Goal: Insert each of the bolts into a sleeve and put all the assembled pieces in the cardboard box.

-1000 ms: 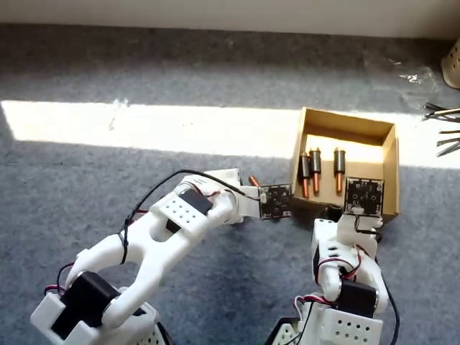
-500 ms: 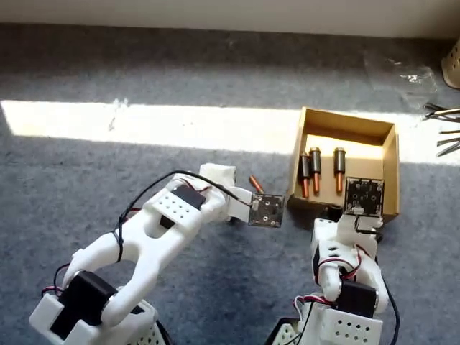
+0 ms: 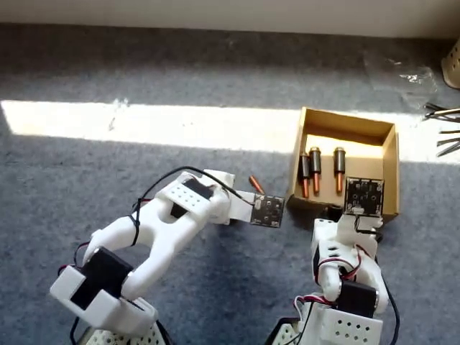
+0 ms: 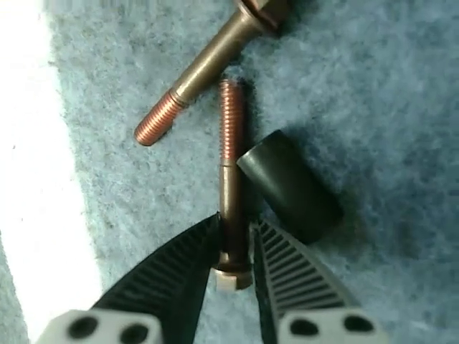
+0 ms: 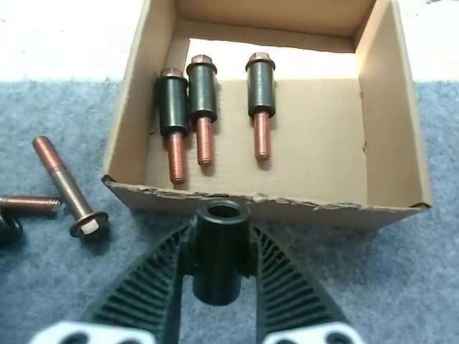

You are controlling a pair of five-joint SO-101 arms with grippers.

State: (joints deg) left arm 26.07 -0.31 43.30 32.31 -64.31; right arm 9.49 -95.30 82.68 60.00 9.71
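Note:
My left gripper [image 4: 235, 226] is slightly open around a copper bolt [image 4: 232, 150] near its hex head; the bolt lies flat on the grey carpet. A black sleeve [image 4: 290, 186] lies right beside it, and a second loose bolt [image 4: 208, 68] lies just beyond. My right gripper [image 5: 221, 235] is shut on another black sleeve [image 5: 219, 265], held with its bore toward the camera, just outside the front wall of the cardboard box [image 5: 251, 204]. Three assembled pieces [image 5: 202, 93] lie side by side in the box. From above, the left arm's wrist [image 3: 224, 181] is left of the box [image 3: 345, 118].
One loose bolt [image 5: 68, 188] lies on the carpet left of the box, with another bolt's threaded tip [image 5: 29, 204] next to it. Metal tools [image 3: 442, 129] and a clear plastic bag [image 3: 402, 72] lie at the far right. A bright sunlit band crosses the carpet [image 3: 144, 122].
The left arm's wrist has come down and settled over the loose bolts. The right arm has stayed still with its sleeve.

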